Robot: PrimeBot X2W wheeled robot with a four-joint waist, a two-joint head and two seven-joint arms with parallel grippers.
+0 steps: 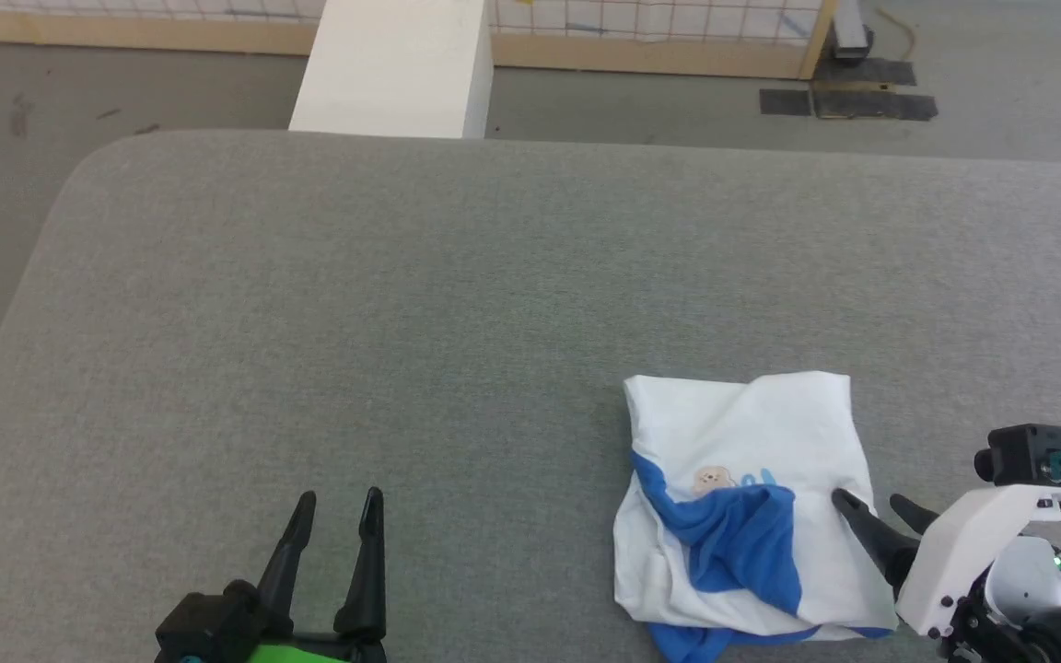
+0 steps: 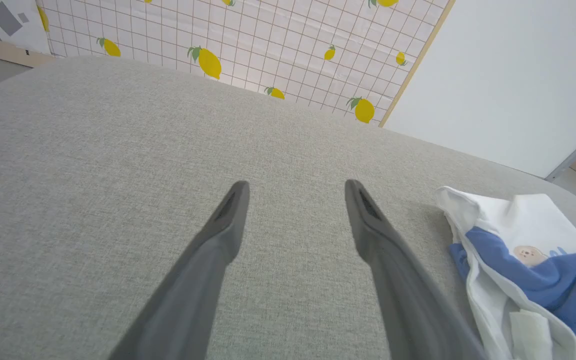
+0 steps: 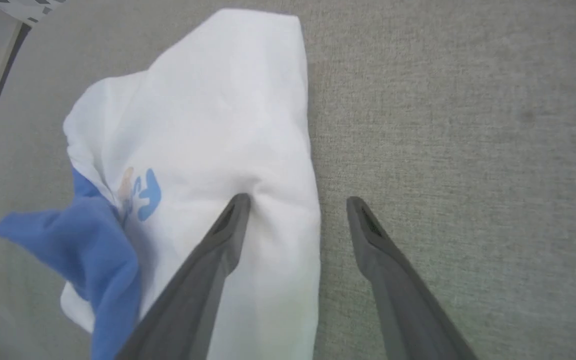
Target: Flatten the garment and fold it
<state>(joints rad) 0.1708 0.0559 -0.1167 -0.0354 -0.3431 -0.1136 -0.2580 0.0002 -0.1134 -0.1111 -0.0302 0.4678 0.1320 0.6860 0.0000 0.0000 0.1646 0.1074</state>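
The garment (image 1: 752,460) lies bunched in a rough rectangle on the grey table (image 1: 457,304), at the near right: a white body with a blue sleeve (image 1: 738,539) draped over its front. My right gripper (image 1: 869,502) is open at the garment's right edge. In the right wrist view one finger (image 3: 228,225) is over the white cloth (image 3: 218,125) while the other finger (image 3: 368,230) stands over bare table. My left gripper (image 1: 340,500) is open at the near left, well away from the garment (image 2: 523,260), with nothing between its fingers.
A white box (image 1: 397,64) stands past the table's far edge. Grey floor surrounds the table, and a lemon-patterned panel (image 2: 248,40) runs behind it. The table's rounded far-left corner (image 1: 98,161) shows, with wide bare surface left of the garment.
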